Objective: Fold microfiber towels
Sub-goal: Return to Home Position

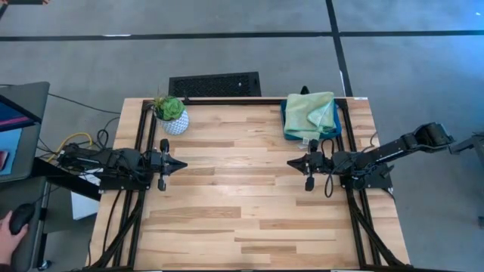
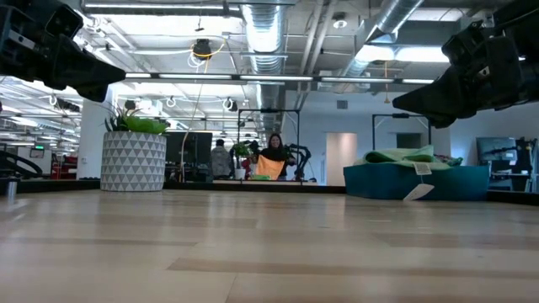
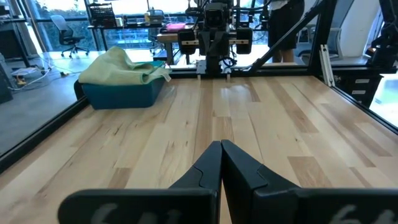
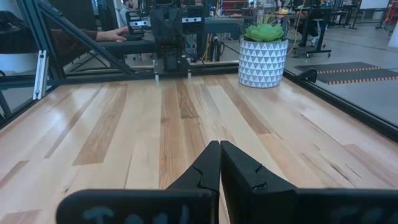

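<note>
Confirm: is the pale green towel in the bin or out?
In. The towel lies on top of the bin, heaped above its rim.

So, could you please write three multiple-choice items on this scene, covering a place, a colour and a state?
1. Where do the towels lie?
A. heaped in the teal bin
B. hanging from a pincer
C. draped over an arm

2. What colour is the top towel?
A. grey
B. pale green
C. red

3. How do the left pincer and right pincer stand?
A. open
B. shut on cloth
C. shut, empty

1 A: they fill the bin.
2 B: the high view shows it.
3 C: each wrist view shows the fingers meeting, nothing between.
</note>
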